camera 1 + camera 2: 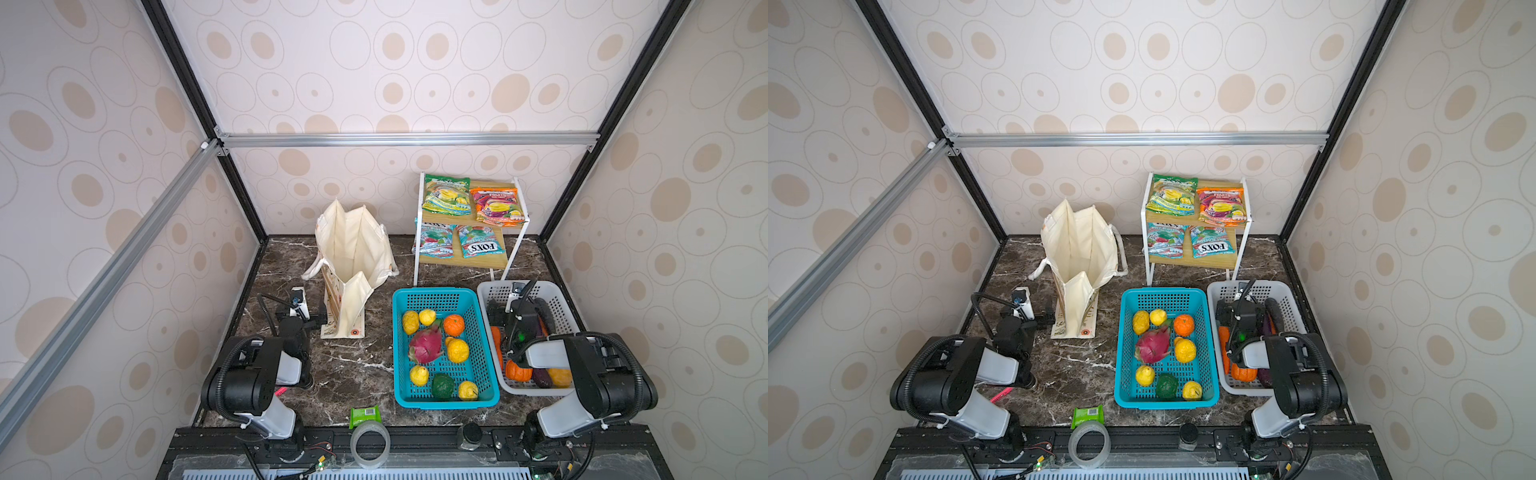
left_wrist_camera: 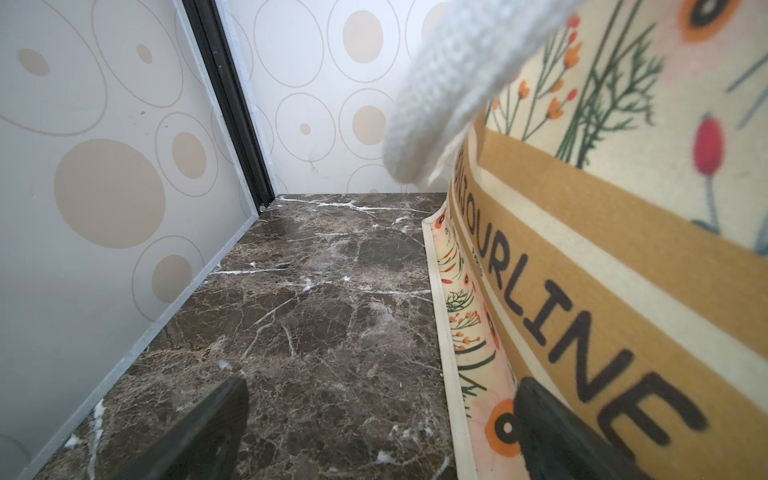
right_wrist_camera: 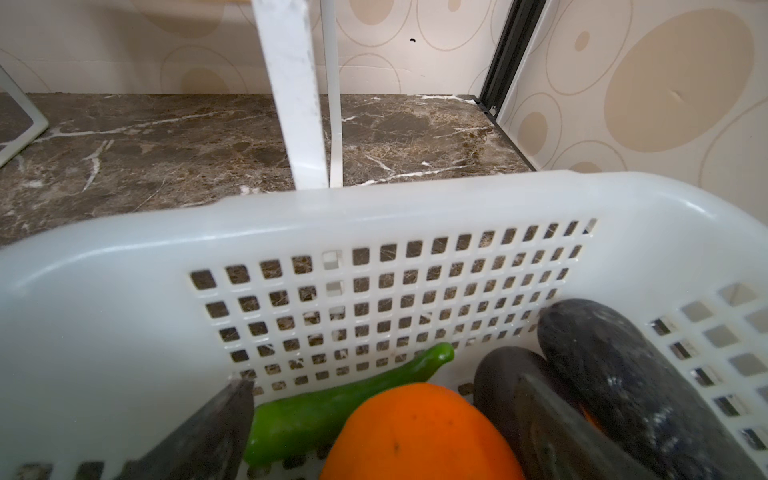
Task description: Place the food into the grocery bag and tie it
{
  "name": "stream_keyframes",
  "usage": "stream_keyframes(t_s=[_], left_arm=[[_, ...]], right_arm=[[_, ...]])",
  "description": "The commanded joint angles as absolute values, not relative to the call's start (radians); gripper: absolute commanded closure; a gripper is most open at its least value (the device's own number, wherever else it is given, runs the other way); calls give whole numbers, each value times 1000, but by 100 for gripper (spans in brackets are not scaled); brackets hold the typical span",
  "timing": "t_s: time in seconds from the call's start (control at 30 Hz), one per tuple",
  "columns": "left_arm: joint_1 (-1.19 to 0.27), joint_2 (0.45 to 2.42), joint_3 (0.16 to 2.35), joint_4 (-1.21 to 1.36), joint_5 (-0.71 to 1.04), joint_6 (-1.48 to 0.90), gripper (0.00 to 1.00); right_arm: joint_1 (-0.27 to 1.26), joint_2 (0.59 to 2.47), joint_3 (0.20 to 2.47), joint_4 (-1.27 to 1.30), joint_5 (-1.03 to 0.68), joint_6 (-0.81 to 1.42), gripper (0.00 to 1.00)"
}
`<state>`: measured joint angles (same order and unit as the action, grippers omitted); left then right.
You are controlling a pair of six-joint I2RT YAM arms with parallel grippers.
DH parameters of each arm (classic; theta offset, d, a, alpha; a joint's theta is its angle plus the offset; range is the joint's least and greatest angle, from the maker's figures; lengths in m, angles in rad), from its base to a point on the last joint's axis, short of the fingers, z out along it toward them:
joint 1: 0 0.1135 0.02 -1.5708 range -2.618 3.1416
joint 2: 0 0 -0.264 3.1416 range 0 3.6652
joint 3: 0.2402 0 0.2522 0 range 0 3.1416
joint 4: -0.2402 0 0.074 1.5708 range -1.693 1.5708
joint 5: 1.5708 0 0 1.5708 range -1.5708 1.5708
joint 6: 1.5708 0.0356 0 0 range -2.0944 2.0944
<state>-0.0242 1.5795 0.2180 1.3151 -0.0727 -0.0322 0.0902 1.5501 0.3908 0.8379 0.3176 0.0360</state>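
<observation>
Open cream tote (image 1: 353, 249) standing, toy fruit (image 1: 424, 348) in blue basket (image 1: 432, 293), packets (image 1: 446, 195) shelved

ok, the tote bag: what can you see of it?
The grocery bag is cream canvas with a floral print, a tan band with black lettering, and white rope handles hanging down its sides. It stands upright on the marble table, left of the blue basket, mouth open, no food visible inside. The open left gripper sits low at its side; contact unclear.

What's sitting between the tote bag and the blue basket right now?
Nothing. In both top views only a bare strip of marble table separates the grocery bag from the blue basket.
</observation>
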Motion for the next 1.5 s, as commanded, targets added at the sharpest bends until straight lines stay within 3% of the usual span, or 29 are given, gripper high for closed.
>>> stream_keyframes(t_s=[0.0,0.4,0.8,1.03,1.17,1.3,1.47], left_arm=[[-23,1578,232,1342,-67,-13,1],[-23,1546,201,1382,-114,-31,1],[-23,1035,129,1128,-311,-220,1],[-23,764,346,660,-327,-396,1],[-22,740,468,589,-161,-404,1],[-28,780,610,477,-10,-408,1],[-97,830,777,318,-22,-386,1]], right_arm=[[91,1543,400,847,330,30,0],[91,1538,397,854,335,32,0],[91,1253,483,504,282,14,0],[80,1119,548,354,258,276,0],[76,1070,583,303,82,271,0],[77,1049,643,247,-209,244,0],[117,1067,705,215,-437,224,0]])
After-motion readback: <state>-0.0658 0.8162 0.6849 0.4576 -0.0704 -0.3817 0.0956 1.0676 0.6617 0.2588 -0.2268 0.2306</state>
